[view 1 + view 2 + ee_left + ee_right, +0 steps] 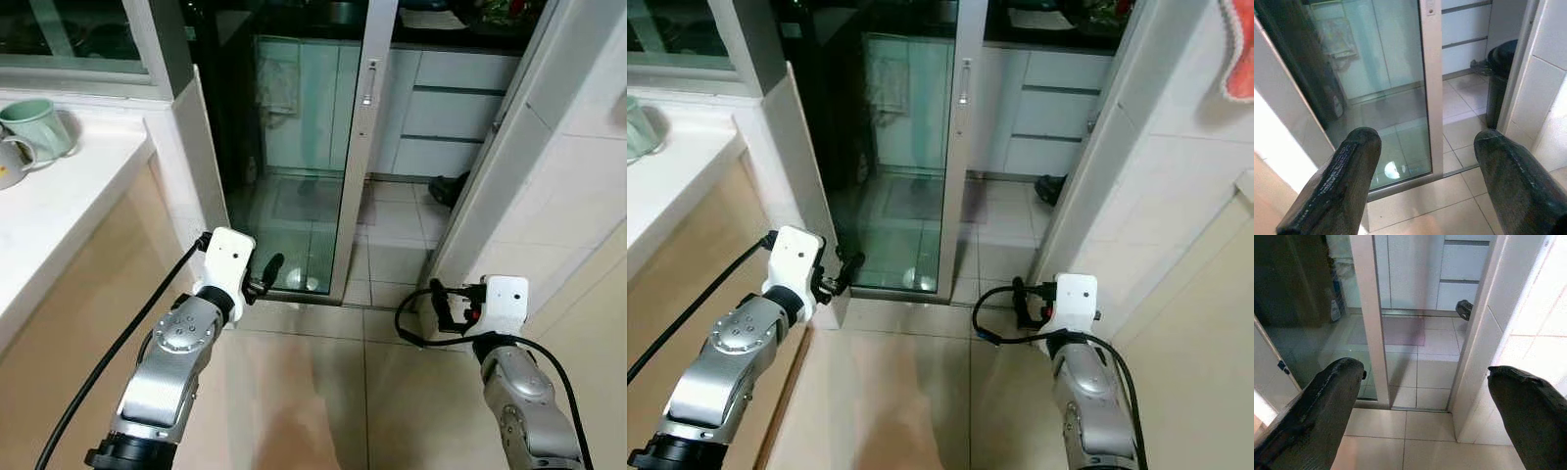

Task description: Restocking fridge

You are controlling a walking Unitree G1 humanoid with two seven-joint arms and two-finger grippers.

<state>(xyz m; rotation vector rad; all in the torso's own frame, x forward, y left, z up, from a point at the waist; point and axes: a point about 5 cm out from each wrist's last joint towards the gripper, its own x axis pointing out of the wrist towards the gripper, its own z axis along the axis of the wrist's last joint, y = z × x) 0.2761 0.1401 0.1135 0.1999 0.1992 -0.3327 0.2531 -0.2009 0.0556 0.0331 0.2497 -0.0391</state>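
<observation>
I stand on a tiled floor (323,392) facing a sliding glass door (294,157) with a silver frame (364,147). Right of the frame an open gap leads into a room with white drawers (456,108). My left gripper (265,276) is held low in front of the glass, open and holding nothing; the left wrist view shows its two fingers (1347,171) spread apart. My right gripper (438,305) hovers near the foot of the white wall corner (470,225), open as well, with both fingers (1327,396) wide apart.
A white counter (69,196) with a green mug (39,125) runs along my left, a beige cabinet front below it. A tiled white wall (568,196) closes the right side. A black bin (1500,68) stands just inside the doorway. A pink cloth (1239,49) hangs at the upper right.
</observation>
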